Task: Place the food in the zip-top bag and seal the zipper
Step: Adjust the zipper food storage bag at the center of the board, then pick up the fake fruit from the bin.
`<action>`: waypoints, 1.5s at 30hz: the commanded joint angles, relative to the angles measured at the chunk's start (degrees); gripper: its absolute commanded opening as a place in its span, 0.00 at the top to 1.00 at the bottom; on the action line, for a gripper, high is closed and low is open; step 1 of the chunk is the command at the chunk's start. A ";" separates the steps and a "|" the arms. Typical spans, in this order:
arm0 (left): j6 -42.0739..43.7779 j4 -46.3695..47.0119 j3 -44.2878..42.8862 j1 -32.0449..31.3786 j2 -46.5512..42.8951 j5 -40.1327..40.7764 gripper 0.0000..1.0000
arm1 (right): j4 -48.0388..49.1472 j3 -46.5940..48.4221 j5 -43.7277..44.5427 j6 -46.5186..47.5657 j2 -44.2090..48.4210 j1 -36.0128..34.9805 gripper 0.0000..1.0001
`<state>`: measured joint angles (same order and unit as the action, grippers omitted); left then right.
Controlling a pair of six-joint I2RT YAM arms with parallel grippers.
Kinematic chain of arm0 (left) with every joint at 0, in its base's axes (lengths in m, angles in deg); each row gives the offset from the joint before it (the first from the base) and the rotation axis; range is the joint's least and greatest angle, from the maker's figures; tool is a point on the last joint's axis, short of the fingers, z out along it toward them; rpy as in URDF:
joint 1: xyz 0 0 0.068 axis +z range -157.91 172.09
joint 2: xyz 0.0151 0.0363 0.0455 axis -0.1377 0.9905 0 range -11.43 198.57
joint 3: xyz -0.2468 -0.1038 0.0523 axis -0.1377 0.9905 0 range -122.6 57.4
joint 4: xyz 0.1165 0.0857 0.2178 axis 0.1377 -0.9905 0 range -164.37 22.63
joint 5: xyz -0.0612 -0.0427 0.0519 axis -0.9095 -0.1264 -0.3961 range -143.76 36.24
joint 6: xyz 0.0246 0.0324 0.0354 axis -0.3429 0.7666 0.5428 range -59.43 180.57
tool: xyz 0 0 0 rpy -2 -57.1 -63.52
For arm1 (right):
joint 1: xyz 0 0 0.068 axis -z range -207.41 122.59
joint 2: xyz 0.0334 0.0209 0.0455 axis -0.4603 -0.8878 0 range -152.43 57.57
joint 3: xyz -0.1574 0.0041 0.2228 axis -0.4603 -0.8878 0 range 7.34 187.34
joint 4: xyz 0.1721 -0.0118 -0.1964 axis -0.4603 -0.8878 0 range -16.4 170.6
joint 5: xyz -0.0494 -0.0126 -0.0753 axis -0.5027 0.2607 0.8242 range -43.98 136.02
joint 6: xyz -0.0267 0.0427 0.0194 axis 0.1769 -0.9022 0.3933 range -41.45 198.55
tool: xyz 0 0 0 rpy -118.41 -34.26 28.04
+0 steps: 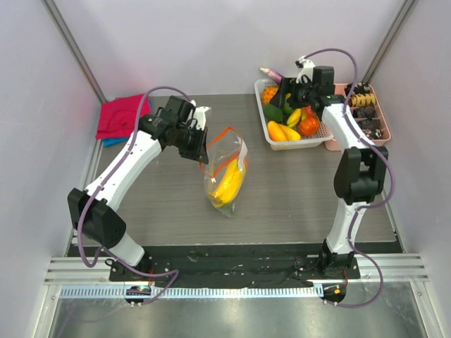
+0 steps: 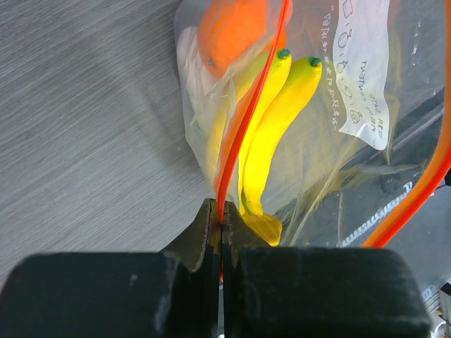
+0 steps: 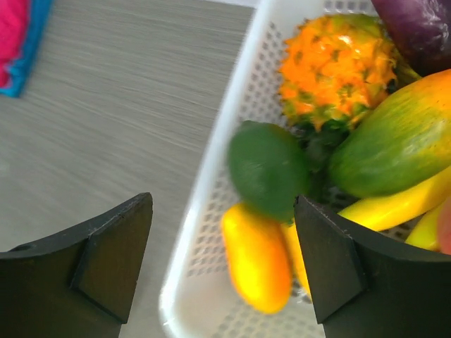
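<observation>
- The left gripper [image 2: 220, 215] is pinched tight on the zipper [image 2: 248, 120], and the orange-red strip runs up from between its jaws.
- The zip-top bag [image 1: 227, 169] hangs from that pinch in the middle of the top view. Two bananas [image 2: 282, 113] and an orange [image 2: 229, 32] are inside. I can't quite tell whether its bottom touches the table [image 1: 162, 204].
- The left arm [image 1: 127, 165] slants up and right from the lower left.
- The right gripper [image 3: 222, 232] is spread wide and holds nothing. It hovers over the rim of the white basket [image 3: 204, 176] at the upper right, with a green fruit [image 3: 268, 169] just beyond its fingers.
- The right arm [image 1: 356, 169] rises, then bends toward the basket.
</observation>
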<state>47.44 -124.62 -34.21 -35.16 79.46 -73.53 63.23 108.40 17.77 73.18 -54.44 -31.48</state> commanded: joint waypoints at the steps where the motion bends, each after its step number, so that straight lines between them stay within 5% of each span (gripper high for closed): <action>1: -0.41 1.09 -1.90 0.17 -0.36 -1.41 1.00 | -0.03 8.36 4.00 10.18 -5.93 -0.58 0.13; 16: -0.41 1.00 -1.20 0.17 0.25 -1.68 1.00 | -2.06 16.28 7.86 16.26 -17.54 -3.75 0.10; 26: -0.67 1.27 -0.76 0.17 0.34 -2.20 1.00 | -2.41 11.63 7.33 18.29 -16.14 -3.31 0.15; 35: -0.76 1.53 -0.14 0.17 0.07 -2.82 1.00 | -3.20 13.81 -2.77 12.05 -16.84 0.73 0.21; 45: -0.59 1.53 -0.06 0.17 0.43 -2.56 1.00 | -6.36 14.08 -2.08 15.21 -18.51 -0.05 0.18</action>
<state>47.23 -124.60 -34.19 -35.16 80.03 -74.86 57.97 121.01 15.65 86.40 -72.60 -30.70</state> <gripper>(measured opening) 0.020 0.796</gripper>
